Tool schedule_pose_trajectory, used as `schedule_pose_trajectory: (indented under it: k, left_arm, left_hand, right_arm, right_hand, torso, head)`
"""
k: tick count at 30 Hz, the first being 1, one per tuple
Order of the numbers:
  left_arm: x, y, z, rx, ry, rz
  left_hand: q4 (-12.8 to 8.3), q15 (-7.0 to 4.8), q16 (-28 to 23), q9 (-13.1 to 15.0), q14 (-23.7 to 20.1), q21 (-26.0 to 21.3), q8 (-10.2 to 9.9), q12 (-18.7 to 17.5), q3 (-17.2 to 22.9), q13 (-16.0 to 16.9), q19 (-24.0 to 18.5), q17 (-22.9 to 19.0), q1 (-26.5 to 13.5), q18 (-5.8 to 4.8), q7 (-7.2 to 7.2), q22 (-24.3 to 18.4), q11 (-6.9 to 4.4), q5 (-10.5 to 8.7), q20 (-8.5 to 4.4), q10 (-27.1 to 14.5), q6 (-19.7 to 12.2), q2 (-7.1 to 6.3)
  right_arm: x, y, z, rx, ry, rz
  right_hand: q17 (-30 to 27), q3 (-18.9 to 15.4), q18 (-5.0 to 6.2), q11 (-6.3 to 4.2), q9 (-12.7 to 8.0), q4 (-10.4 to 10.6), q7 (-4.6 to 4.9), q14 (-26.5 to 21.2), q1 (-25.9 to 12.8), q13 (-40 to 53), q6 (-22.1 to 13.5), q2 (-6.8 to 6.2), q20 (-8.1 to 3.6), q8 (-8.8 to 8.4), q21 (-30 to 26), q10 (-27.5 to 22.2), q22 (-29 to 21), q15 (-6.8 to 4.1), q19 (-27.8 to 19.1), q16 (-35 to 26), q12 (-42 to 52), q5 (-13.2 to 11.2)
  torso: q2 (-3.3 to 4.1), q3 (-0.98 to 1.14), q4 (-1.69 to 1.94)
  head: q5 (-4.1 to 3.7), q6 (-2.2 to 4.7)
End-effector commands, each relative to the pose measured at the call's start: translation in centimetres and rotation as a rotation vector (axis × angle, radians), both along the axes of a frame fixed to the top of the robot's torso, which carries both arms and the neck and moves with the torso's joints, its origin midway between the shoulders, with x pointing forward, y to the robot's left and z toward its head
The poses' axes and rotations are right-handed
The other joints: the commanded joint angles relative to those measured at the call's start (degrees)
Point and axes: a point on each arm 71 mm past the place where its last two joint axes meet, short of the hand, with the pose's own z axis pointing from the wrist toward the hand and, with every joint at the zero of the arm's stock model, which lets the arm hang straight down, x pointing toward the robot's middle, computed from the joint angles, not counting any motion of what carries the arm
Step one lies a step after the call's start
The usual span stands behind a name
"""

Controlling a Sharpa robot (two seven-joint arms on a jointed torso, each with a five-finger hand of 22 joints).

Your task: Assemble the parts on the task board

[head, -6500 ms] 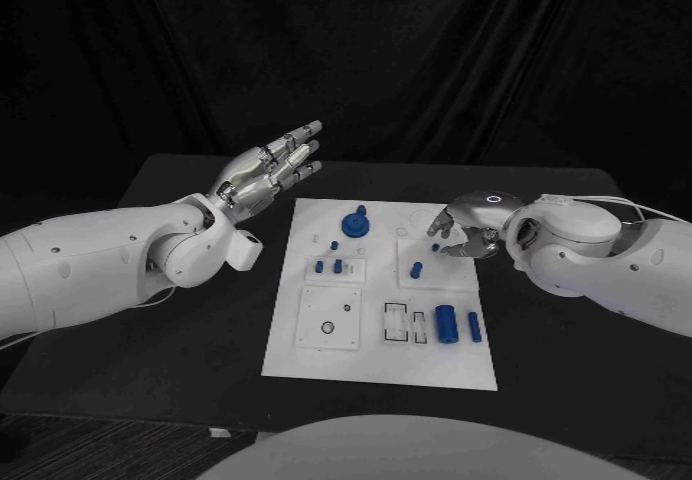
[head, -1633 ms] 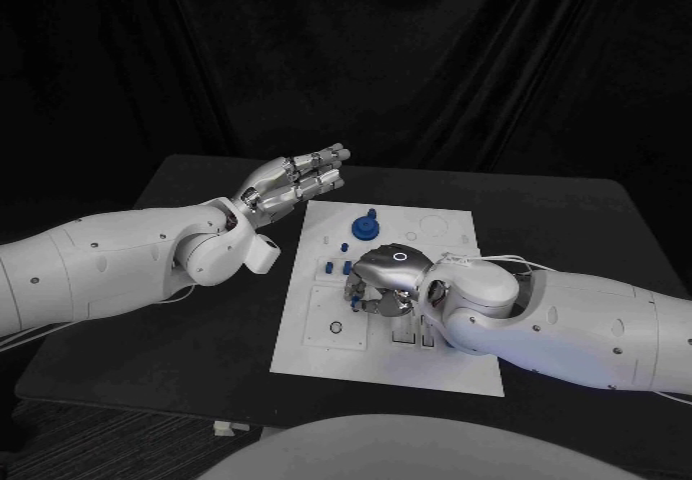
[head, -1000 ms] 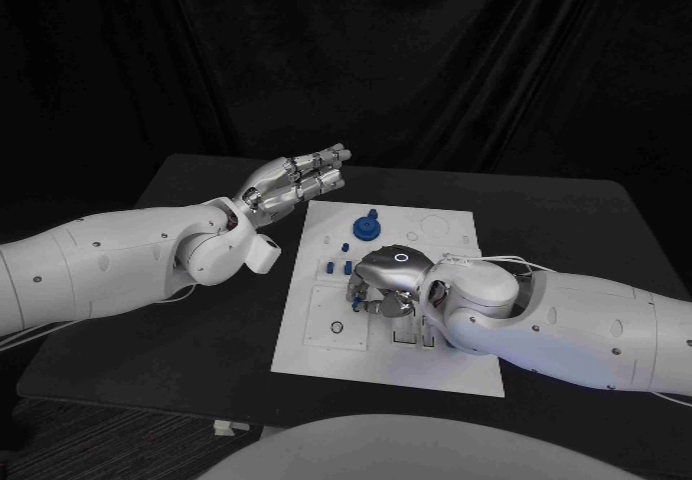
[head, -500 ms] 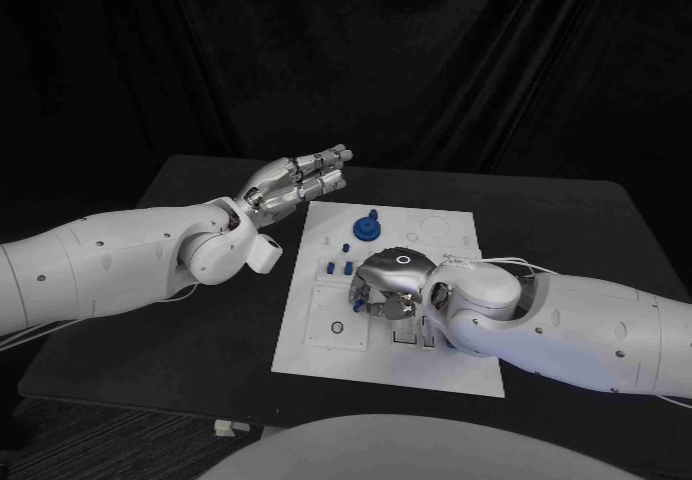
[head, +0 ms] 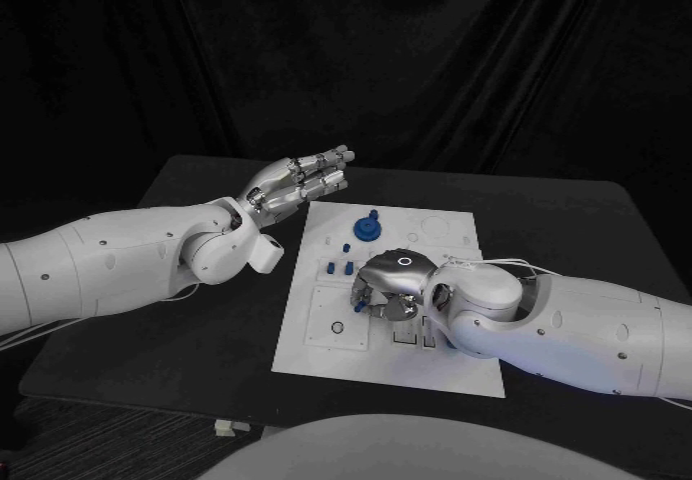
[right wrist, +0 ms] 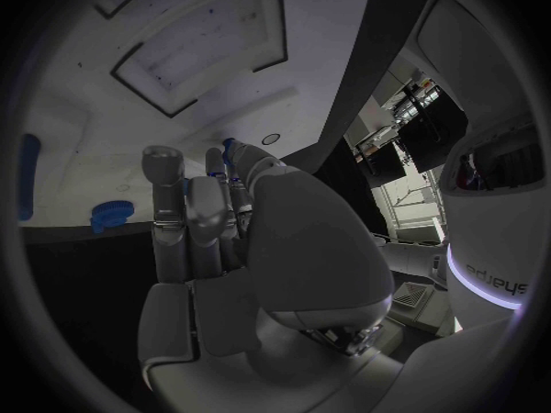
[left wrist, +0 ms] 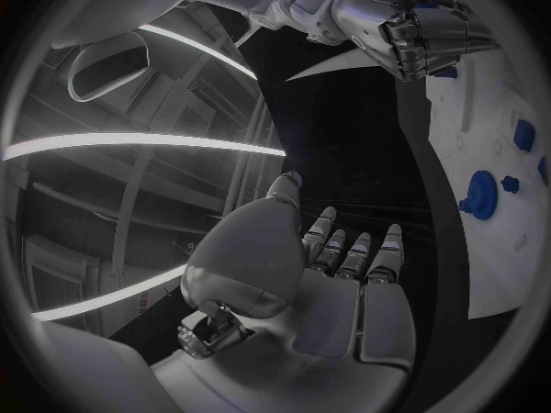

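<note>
Left hand (head: 296,178) hovers flat, right hand (head: 387,287) curled around a small blue peg.

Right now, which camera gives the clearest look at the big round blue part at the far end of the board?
The head view: the round blue part stands unobstructed on the task board. The left wrist view also shows it, near the circle's rim and bent. The right wrist view catches a blue sliver beside the right hand's fingers.

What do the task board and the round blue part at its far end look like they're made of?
The task board looks like rigid matte white plastic or painted sheet: flat, even, no glare, with crisp recessed outlines. The round blue part looks like moulded or printed plastic: uniform saturated blue, dull sheen, no metallic glint. Neither can be confirmed from the look alone.
</note>
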Motion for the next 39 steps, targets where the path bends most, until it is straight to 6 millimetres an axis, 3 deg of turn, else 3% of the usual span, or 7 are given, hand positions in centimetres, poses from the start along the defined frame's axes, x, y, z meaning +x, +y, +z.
schedule_pose_trajectory:
  k: [1, 18, 26, 30, 31, 36, 39]
  left_arm:
    - [-0.06, -0.21, 0.03, -0.017, 0.003, -0.012]
    - [0.05, -0.4, -0.18, -0.014, 0.012, -0.02]
    - [0.05, -0.4, -0.33, -0.012, 0.018, -0.021]
    - [0.04, -0.39, -0.36, -0.012, 0.019, -0.022]
    - [0.04, -0.38, -0.37, -0.012, 0.019, -0.022]
    - [0.02, -0.32, -0.39, -0.011, 0.021, -0.021]
    - [0.01, -0.25, -0.41, -0.01, 0.022, -0.02]
  left_hand:
    - [-0.21, 0.01, -0.14, -0.01, 0.11, -0.35, 0.33, 0.21, 0.0, 0.02, -0.42, -0.02, -0.02, -0.41, 0.28, -0.01, 0.58, 0.0, -0.03, 0.01, -0.11, 0.46]
    - [-0.25, 0.32, -0.12, 0.0, 0.13, -0.37, 0.4, 0.2, 0.1, 0.02, -0.45, -0.01, 0.0, -0.4, 0.45, -0.1, 0.75, -0.1, 0.0, -0.03, 0.05, 0.63]
    - [-0.34, 0.46, -0.11, 0.03, 0.13, -0.38, 0.48, 0.18, 0.22, 0.02, -0.48, -0.01, 0.08, -0.4, 0.56, -0.16, 0.87, -0.07, 0.01, -0.06, 0.25, 0.77]
    - [-0.37, 0.5, -0.11, 0.05, 0.14, -0.38, 0.52, 0.18, 0.26, 0.02, -0.46, -0.01, 0.11, -0.39, 0.58, -0.14, 0.89, -0.07, 0.01, -0.06, 0.35, 0.8]
    - [-0.37, 0.5, -0.11, 0.05, 0.14, -0.38, 0.52, 0.18, 0.26, 0.02, -0.46, -0.01, 0.11, -0.39, 0.58, -0.14, 0.89, -0.07, 0.01, -0.06, 0.35, 0.8]
    - [-0.44, 0.55, -0.1, 0.07, 0.15, -0.38, 0.58, 0.19, 0.32, 0.02, -0.46, 0.0, 0.17, -0.39, 0.63, -0.15, 0.94, -0.07, 0.02, -0.07, 0.54, 0.84]
    - [-0.44, 0.55, -0.1, 0.07, 0.15, -0.38, 0.58, 0.19, 0.32, 0.02, -0.46, 0.0, 0.17, -0.39, 0.63, -0.15, 0.94, -0.07, 0.02, -0.07, 0.54, 0.84]
  right_arm:
    - [-0.08, -0.02, -0.18, -0.018, 0.002, -0.004]
    - [-0.26, 0.47, -0.33, -0.039, 0.016, 0.011]
    - [-0.33, 0.66, -0.42, -0.052, 0.024, 0.018]
    - [-0.3, 0.64, -0.51, -0.062, 0.028, 0.017]
    - [-0.28, 0.59, -0.54, -0.066, 0.029, 0.015]
    - [-0.08, 0.22, -0.58, -0.072, 0.026, -0.011]
    - [0.13, -0.15, -0.4, -0.051, 0.01, -0.035]
  right_hand:
    - [0.0, -0.11, -0.31, -0.07, 0.02, -0.3, 0.21, 0.18, 0.21, 0.04, 0.29, -0.3, 0.06, -0.28, -0.29, 0.36, 4.93, 0.08, 0.14, -0.15, -0.39, 0.37]
    - [-0.79, 0.22, -0.09, 0.58, -0.81, -0.19, 0.71, -0.78, -0.88, -0.33, -2.18, -0.81, 0.47, -2.29, -2.1, -1.33, 4.45, 0.67, -1.23, -1.01, -1.97, -0.49]
    - [-1.35, -0.27, 0.09, 0.78, -1.17, 0.94, 0.35, -1.29, -2.64, -0.34, -3.45, -1.23, 0.79, -3.18, -3.1, -2.91, 4.13, 0.89, -1.9, -1.55, -2.69, -3.5]
    - [-2.41, -1.37, 0.56, 1.31, -1.68, 2.13, -0.9, -2.26, -4.39, -0.34, -6.18, -2.12, 0.88, -3.78, -5.84, -6.36, 3.5, 0.73, -3.06, -2.69, -3.77, -5.85]
    - [-3.1, -2.36, 0.83, 1.54, -1.8, 2.46, -2.2, -3.01, -5.02, -0.18, -8.21, -2.34, 0.77, -3.74, -7.82, -9.02, 3.09, 0.48, -3.87, -3.44, -4.02, -6.87]
    - [-4.38, -5.73, 1.22, 1.92, -1.89, 2.72, -4.55, -4.66, -6.16, 0.0, -13.37, -2.3, 0.98, -3.81, -12.48, -16.68, 2.26, 0.72, -5.5, -4.73, -3.99, -8.38]
    - [-4.88, -7.51, 1.36, 2.11, -1.82, 3.22, -4.97, -5.4, -6.49, 0.14, -14.96, -2.25, 1.22, -3.67, -14.38, -19.4, 1.94, 0.87, -6.12, -5.18, -3.41, -9.08]
  torso:
    - [0.02, -0.04, 0.07]
    - [0.02, -0.1, 0.1]
    - [0.02, -0.08, 0.16]
    - [0.02, -0.1, 0.14]
    - [0.02, -0.1, 0.13]
    - [-0.02, -0.11, 0.12]
    - [-0.04, -0.12, 0.12]
  head:
    - [-0.04, -0.01]
    - [-0.29, -0.01]
    - [-0.4, -0.01]
    - [-0.32, -0.01]
    - [-0.29, -0.01]
    - [-0.24, -0.01]
    - [-0.22, -0.01]
